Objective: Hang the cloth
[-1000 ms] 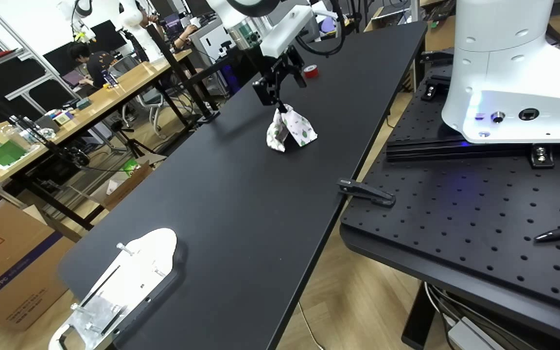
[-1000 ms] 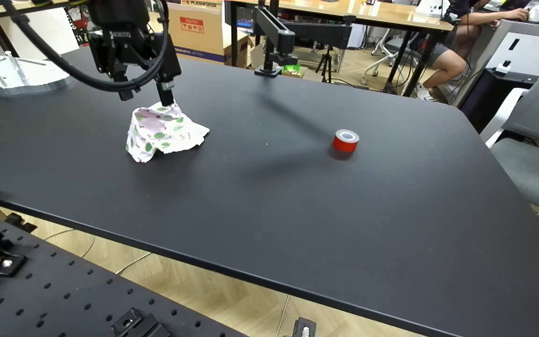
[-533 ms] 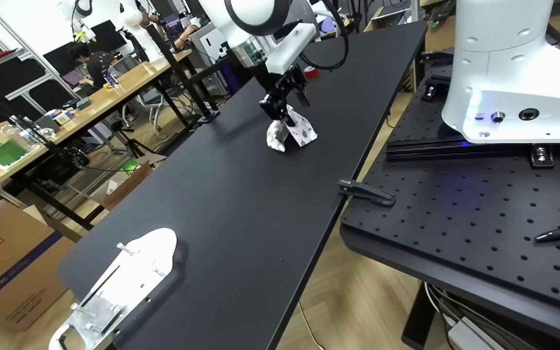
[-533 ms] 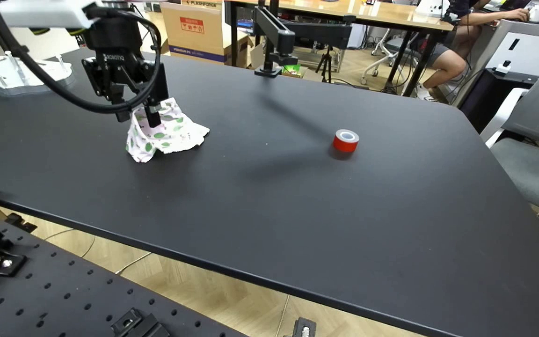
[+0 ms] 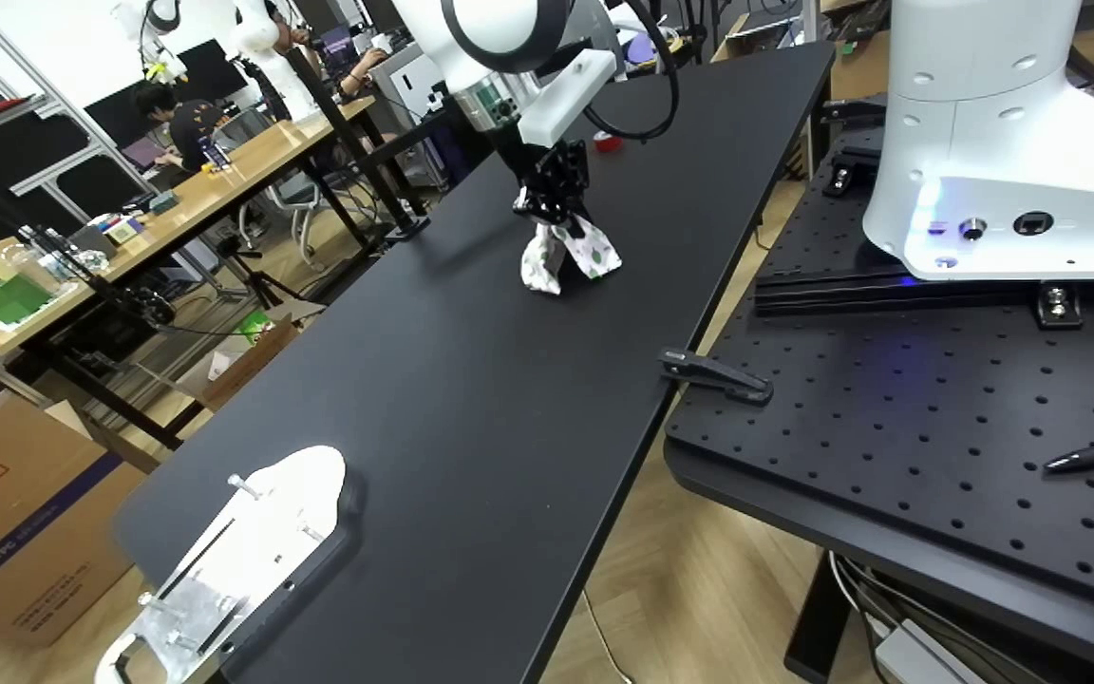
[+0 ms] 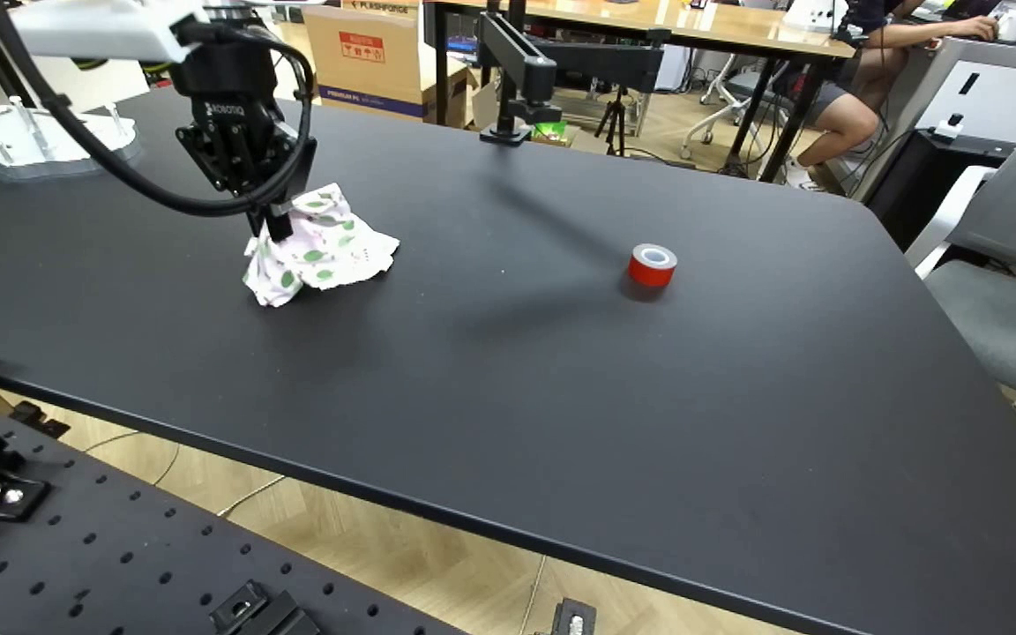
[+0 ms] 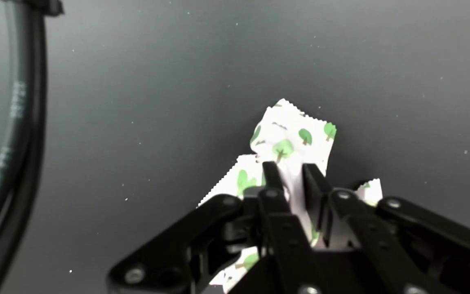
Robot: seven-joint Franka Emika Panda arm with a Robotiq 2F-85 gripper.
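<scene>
On the desk (image 6: pixel 737 397): crumpled cloth (image 6: pixel 324 250), jaws down at it.
Narrow gap, fold between; can't tell if clamped.

1 ea. cloth (image 6: pixel 340 251), tape roll (image 6: pixel 652 274)

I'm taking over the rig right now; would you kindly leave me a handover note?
Gripper: fingers near each other, a fold of the cloth between; firm grip can't be confirmed.
Cloth: crumpled on the table, not hung.
Done: fingers positioned at the cloth.
Left: secure the grip, lift, hang. The black stand at the table edge may be the place; nothing confirms it.
</scene>
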